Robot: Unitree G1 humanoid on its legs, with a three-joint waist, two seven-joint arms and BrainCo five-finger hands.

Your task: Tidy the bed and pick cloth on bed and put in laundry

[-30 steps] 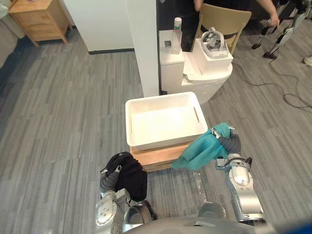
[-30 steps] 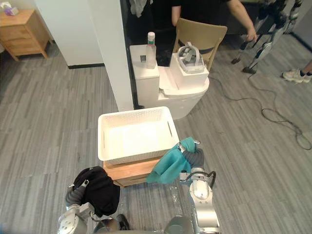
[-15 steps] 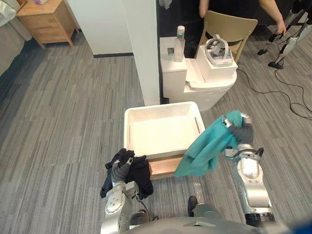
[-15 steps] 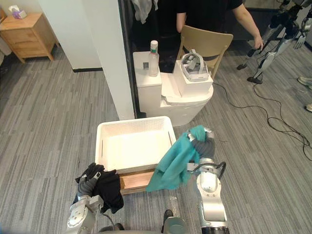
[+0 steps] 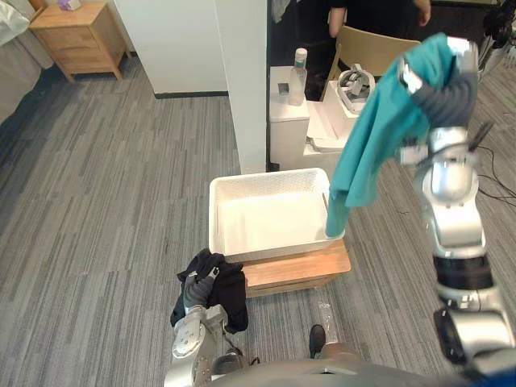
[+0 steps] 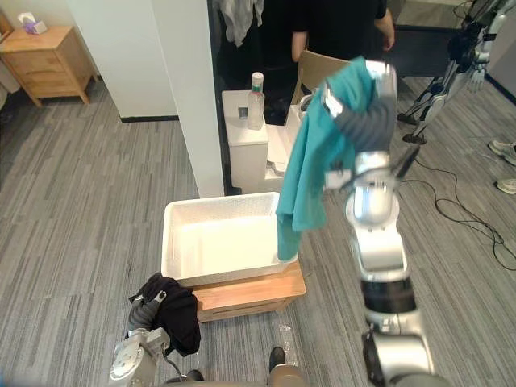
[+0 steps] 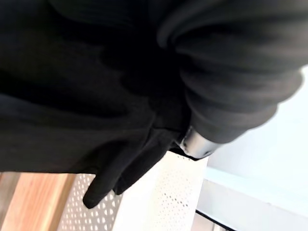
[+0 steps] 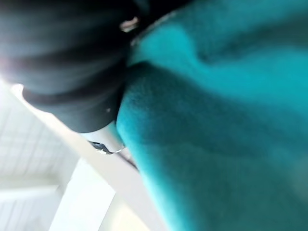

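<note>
The right hand [image 5: 447,89] is high up and closed round the teal cloth [image 5: 375,137], which hangs straight down below it. The cloth's low end meets the rim of the white basket [image 5: 266,179]. I judge the hand is so high in order that the long cloth clears the rim and falls inside. The left hand [image 5: 196,292], low, grips the black cloth [image 5: 230,290], with the basket's wooden stand [image 5: 298,270] just beside it, probably waiting for its turn.

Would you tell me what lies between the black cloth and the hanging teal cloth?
The white basket on its wooden stand, in the left eye view: black cloth by its near left corner, teal cloth hanging at its right rim.
</note>
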